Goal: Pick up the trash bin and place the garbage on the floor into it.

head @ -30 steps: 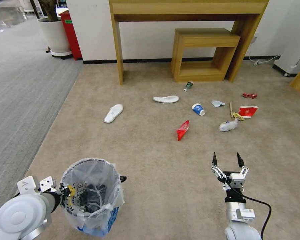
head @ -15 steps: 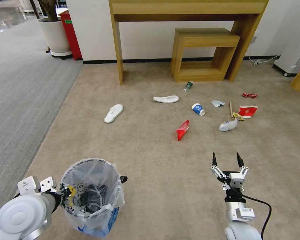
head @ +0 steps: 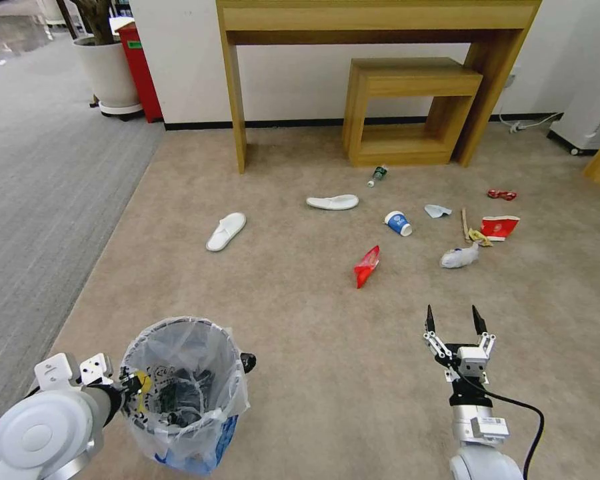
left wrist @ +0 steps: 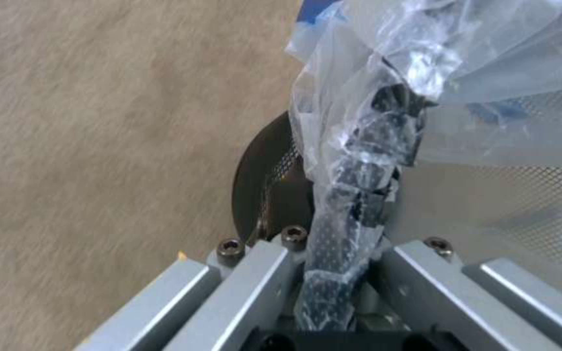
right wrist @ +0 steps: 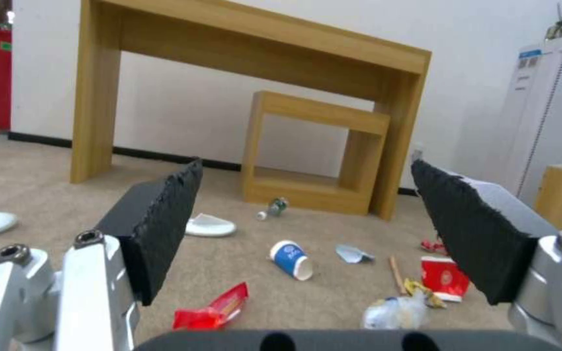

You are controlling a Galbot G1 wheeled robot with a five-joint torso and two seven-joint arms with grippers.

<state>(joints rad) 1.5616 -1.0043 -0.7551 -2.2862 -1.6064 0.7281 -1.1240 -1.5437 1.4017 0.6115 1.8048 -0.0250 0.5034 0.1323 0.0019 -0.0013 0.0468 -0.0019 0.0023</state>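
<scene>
In the head view, the trash bin (head: 183, 393) is seen at about 7 o'clock, clamped at its rim by the left hand (head: 130, 387), so the picking-up step is judged done. The right hand (head: 455, 327) is held at 5 o'clock with its fingers apart and nothing between them. The garbage is spread on the floor (head: 300, 320) well ahead: a slipper (head: 226, 231) at 11 o'clock, a red wrapper (head: 366, 266) at 12, a blue-white cup (head: 398, 223) and a red cup (head: 499, 227) toward 1; none is judged collected yet. In the left wrist view, the bin's bagged rim (left wrist: 352, 195) is gripped between the closed fingers. In the right wrist view, the open pads (right wrist: 164, 219) frame the wrapper and cup beyond.
</scene>
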